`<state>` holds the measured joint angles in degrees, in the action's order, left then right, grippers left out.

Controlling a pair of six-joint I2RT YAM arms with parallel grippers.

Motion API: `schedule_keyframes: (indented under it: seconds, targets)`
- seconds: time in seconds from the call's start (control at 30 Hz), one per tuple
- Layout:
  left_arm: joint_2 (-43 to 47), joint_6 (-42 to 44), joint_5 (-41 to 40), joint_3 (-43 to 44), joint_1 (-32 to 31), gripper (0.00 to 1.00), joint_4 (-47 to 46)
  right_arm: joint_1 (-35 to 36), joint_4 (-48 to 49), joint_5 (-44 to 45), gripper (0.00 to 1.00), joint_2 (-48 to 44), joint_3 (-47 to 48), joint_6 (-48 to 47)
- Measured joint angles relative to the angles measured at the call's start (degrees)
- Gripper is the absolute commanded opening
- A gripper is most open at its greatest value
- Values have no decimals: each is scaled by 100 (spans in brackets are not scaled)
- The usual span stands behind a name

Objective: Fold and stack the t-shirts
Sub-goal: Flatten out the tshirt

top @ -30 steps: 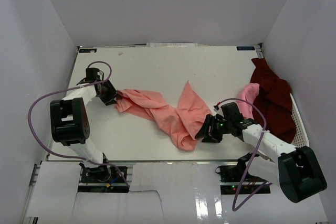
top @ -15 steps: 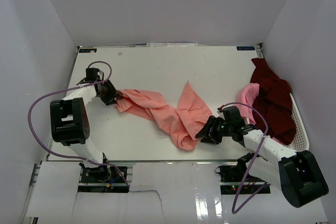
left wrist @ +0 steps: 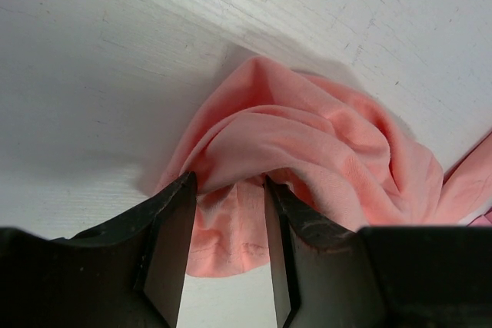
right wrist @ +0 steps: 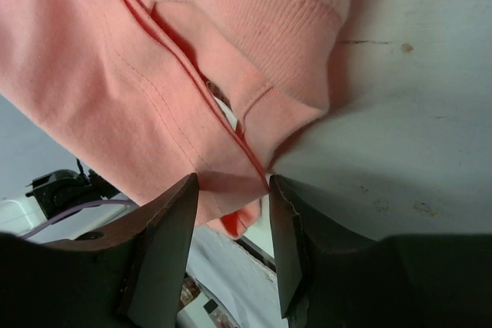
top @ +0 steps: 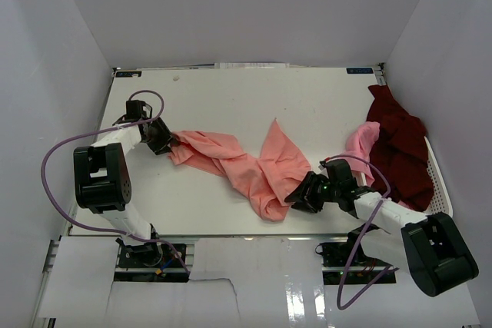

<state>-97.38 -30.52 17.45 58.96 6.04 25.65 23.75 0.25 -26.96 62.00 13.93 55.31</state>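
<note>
Salmon t-shirt (top: 238, 163) stretched in a rope, left of the basket (top: 440, 190).
Its long axis runs away from the basket, angling rearward. Your left gripper (top: 167, 142) is part open at the end farthest from the basket, your right gripper (top: 296, 196) at the basket-side end; only the right wrist view shows you a ribbed band there.

basket (top: 438, 186) mostly hidden, under maroon shirt (top: 396, 140)

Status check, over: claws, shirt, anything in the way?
Left claw part open at end of salmon shirt. Right claw astride its hem, grip unclear. Shirt crumpled, unfolded. Nothing in the way.
</note>
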Motion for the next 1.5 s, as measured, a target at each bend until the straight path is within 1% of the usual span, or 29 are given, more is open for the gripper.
schedule_keyframes:
  seconds: [0.13, 0.2, 0.23, 0.3, 0.33, 0.4, 0.6, 0.73, 0.77, 0.93, 1.03, 1.1, 1.27, 1.33, 1.37, 1.5]
  targets:
    - [0, 9, 9, -4, 0, 51, -4, 0, 396, -151, 48, 72, -151, 214]
    - [0, 9, 17, -9, 0, 51, -20, 0, 553, -212, 44, 107, -219, 302]
    - [0, 9, 20, -9, 0, 51, -22, 0, 616, -225, 37, 136, -245, 326]
    - [0, 9, 22, -9, 0, 51, -26, 0, 664, -236, 29, 216, -260, 380]
    - [0, 9, 24, -9, 0, 51, -26, 0, 697, -238, 21, 262, -264, 409]
    - [0, 11, 35, -9, 0, 51, -28, 0, 767, -240, 14, 350, -264, 435]
    - [0, 17, 42, -9, 0, 51, -39, 0, 579, -149, 12, 251, -243, 387]
    - [0, 37, 44, -9, 0, 51, -39, 0, -258, 155, 11, -127, 70, 74]
    - [0, 50, 44, -9, 0, 51, -39, 0, -483, 249, 8, -214, 199, -37]
    - [0, 72, 52, -9, 0, 51, -39, 0, -1281, 713, 8, -511, 839, -472]
    - [0, 76, 59, -9, -4, 51, -39, 0, -1637, 879, 14, -483, 1106, -734]
    - [0, 81, 59, -9, -7, 51, -37, 0, -1840, 933, 20, -369, 1268, -898]
    - [0, 103, 61, -9, -17, 51, -39, 0, -2061, 946, 24, -144, 1408, -1202]
    - [0, 111, 61, -9, -22, 51, -39, 0, -2116, 929, 19, -116, 1410, -1268]
    - [0, 116, 61, -9, -22, 51, -39, 0, -2129, 918, 9, -94, 1410, -1298]
    - [0, 118, 61, -9, -26, 51, -37, 0, -2131, 870, 8, -46, 1410, -1366]
